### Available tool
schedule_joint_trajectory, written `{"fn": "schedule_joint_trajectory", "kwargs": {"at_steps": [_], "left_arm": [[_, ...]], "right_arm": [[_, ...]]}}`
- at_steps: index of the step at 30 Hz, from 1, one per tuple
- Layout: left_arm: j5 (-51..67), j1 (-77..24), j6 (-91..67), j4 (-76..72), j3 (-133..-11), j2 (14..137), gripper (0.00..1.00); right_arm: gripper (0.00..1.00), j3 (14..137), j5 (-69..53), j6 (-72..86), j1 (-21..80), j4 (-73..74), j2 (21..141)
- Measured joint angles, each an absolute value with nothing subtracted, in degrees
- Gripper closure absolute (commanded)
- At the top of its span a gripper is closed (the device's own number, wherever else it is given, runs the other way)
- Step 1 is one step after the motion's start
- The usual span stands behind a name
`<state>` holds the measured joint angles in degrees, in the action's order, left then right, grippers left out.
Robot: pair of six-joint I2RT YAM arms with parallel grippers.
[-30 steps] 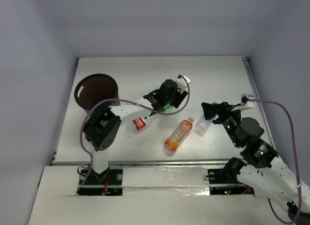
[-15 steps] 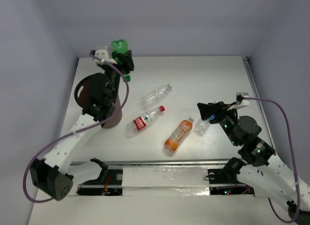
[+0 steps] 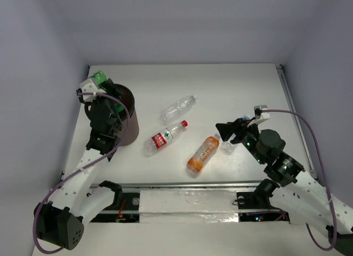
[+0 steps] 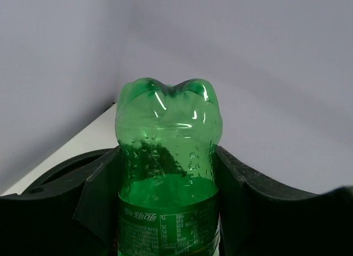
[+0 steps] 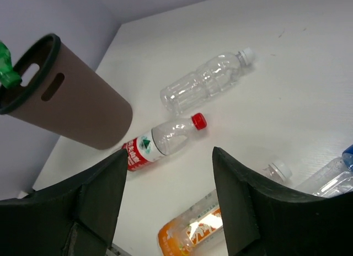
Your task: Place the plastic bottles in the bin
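My left gripper [image 3: 98,79] is shut on the green bottle [image 3: 100,76], holding it over the far left rim of the brown bin [image 3: 130,129]. In the left wrist view the green bottle [image 4: 168,145] sits base-up between the fingers [image 4: 99,195]. My right gripper [image 3: 227,130] is open and empty, above the blue-labelled bottle [image 3: 228,144] and next to the orange bottle [image 3: 203,153]. The plain clear bottle [image 3: 179,106] and the red-labelled bottle [image 3: 164,137] lie mid-table. The right wrist view shows the bin [image 5: 71,107], clear bottle [image 5: 207,79], red-labelled bottle [image 5: 162,140] and orange bottle [image 5: 196,231]. The blue-labelled bottle is partly in view at its right edge.
The left arm [image 3: 83,168] runs up the table's left side and hides part of the bin's opening. Grey walls close the table at the back and both sides. A metal rail [image 3: 182,185] runs along the near edge.
My left arm carried the green bottle from mid-table up and over to the bin, then lowered it to the bin's left rim. My right gripper shifted a little left.
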<state>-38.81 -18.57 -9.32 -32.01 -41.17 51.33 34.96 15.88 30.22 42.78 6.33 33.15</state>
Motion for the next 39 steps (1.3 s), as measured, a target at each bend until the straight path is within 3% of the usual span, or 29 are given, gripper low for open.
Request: {"fn": "schedule_joint_trajectory", "kwargs": {"at_steps": [2,3,6,8,13,14,15,17,18,19,22,25,29,33,39], "left_arm": [[-39.75,-18.28,-8.80,-32.60,-41.23,52.29,0.45],[-40.07,-18.24,-8.54,-32.86,-41.23,52.86,0.42],[-40.42,-18.22,-7.81,-33.06,-41.23,54.17,0.34],[-40.36,-18.24,-7.79,-33.28,-41.25,54.48,0.26],[-39.77,-18.24,-7.92,-33.15,-42.24,54.46,0.23],[-39.27,-18.24,-8.01,-33.01,-42.78,54.35,0.22],[-38.85,-18.24,-8.12,-32.82,-43.27,54.19,0.22],[-37.10,-18.24,-8.71,-32.14,-44.31,53.47,0.23],[-36.01,-18.22,-9.26,-31.42,-44.82,52.95,0.25],[-34.33,-18.24,-9.89,-30.57,-45.47,52.25,0.26],[-29.15,-18.72,-11.57,-27.38,-47.68,49.80,0.34],[-23.07,-21.19,-13.02,-23.49,-50.11,47.13,0.48],[-11.77,-23.94,-14.33,-17.39,-52.25,43.48,0.79],[1.10,-24.05,-14.59,-10.04,-52.40,41.28,0.79],[17.19,-24.45,-13.72,-1.58,-46.28,36.91,0.64]], "right_arm": [[0.40,34.20,15.38,30.26,42.78,6.52,33.30],[0.48,33.74,15.16,30.39,42.78,6.55,33.23],[0.56,32.40,14.70,31.09,42.78,6.96,32.69],[0.57,31.86,14.59,31.79,42.78,7.66,32.67],[0.58,31.57,14.50,34.59,42.78,11.49,34.06],[0.56,30.94,14.33,35.55,42.78,11.86,34.09],[0.42,30.35,14.17,36.27,42.78,12.56,34.06],[0.28,28.97,13.78,38.06,42.78,14.24,33.93],[0.16,28.32,13.56,39.11,42.78,15.18,33.93],[0.12,27.90,13.39,40.03,42.78,16.05,33.95],[0.11,27.20,13.02,42.52,42.78,18.04,34.52],[0.11,27.20,13.04,44.58,42.78,19.22,36.36],[0.09,27.20,13.04,46.87,42.78,20.38,40.10],[0.00,27.22,12.51,49.06,42.78,19.64,46.41],[0.00,28.01,11.55,52.77,42.78,17.23,59.02]]}}
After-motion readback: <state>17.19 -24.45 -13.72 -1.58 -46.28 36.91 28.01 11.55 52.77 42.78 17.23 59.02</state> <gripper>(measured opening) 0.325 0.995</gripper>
